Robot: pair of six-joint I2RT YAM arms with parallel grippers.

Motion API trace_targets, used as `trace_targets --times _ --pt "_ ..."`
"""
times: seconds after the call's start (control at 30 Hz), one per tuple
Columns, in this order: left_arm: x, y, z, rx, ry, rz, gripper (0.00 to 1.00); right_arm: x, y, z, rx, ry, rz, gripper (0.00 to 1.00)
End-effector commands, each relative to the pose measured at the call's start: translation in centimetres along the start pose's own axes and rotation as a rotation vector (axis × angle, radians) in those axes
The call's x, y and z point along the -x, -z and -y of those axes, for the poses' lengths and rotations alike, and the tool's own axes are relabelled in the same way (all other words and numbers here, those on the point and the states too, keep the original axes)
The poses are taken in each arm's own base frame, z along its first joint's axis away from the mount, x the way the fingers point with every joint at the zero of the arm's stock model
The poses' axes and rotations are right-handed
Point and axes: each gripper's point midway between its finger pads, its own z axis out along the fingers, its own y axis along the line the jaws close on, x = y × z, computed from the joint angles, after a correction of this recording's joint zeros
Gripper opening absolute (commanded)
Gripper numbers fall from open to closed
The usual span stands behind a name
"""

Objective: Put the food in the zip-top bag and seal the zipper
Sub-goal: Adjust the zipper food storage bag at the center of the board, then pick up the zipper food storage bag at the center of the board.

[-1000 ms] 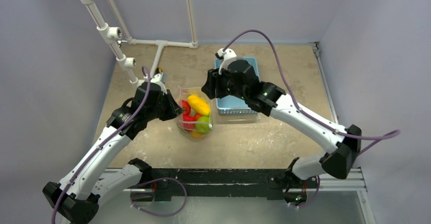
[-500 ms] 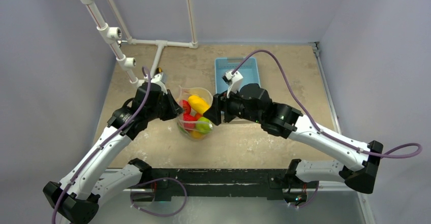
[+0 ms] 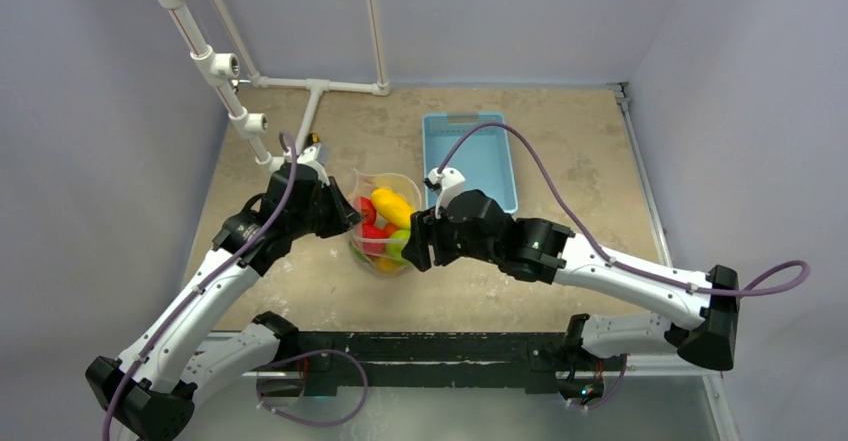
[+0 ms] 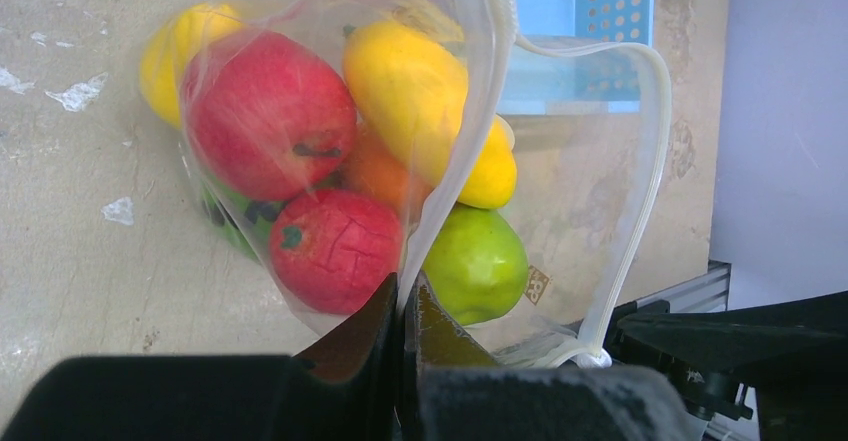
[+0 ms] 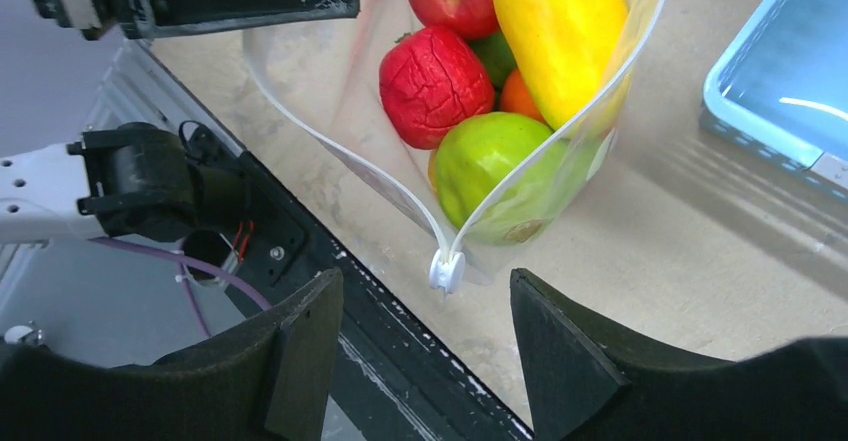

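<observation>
1. Your scuffed beige counter [image 3: 560,261] sits between pale lilac walls, with a light-blue basket [image 3: 480,156] at the back and a white pipe frame [image 3: 215,61] back left.
2. The clear, crinkly zip-top bag [image 4: 590,161] is mid-counter with its mouth gaping. The food [image 4: 265,111] inside is red, yellow, orange and green.
3. The zipper [image 4: 632,211] is unsealed, and its white slider [image 5: 445,271] is at the near end.
4. Your left end effector [image 4: 405,296] is clenched on the bag's rim. Your right end effector [image 5: 425,361] is released, with the slider between its fingers, apart from both.

Operator: Is any text, label, brand or number legible in any view?

Technician: None. One small brown printed mark [image 4: 537,284] appears at the zip-top bag [image 4: 590,211] beside the green toy fruit [image 4: 478,261]. Its characters are too small to read.
</observation>
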Motion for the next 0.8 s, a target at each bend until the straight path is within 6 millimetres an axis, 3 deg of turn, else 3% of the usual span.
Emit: trace_targets --times 0.0,0.23,0.63,0.77 --pt "0.4 0.2 0.6 -0.029 0.007 0.026 0.0 0.0 -0.9 0.3 -0.055 -0.015 0.021 0.63" --pt "0.4 0.4 0.6 -0.032 0.011 0.032 0.0 -0.9 -2.7 0.0 -0.115 0.019 0.002 0.56" --pt "0.3 0.4 0.5 -0.031 0.011 0.027 0.0 0.2 -2.7 -0.1 -0.18 0.023 0.04 0.42" --pt "0.3 0.5 0.4 -0.03 0.011 0.029 0.0 0.0 -2.8 0.0 -0.189 0.03 0.035 0.32"
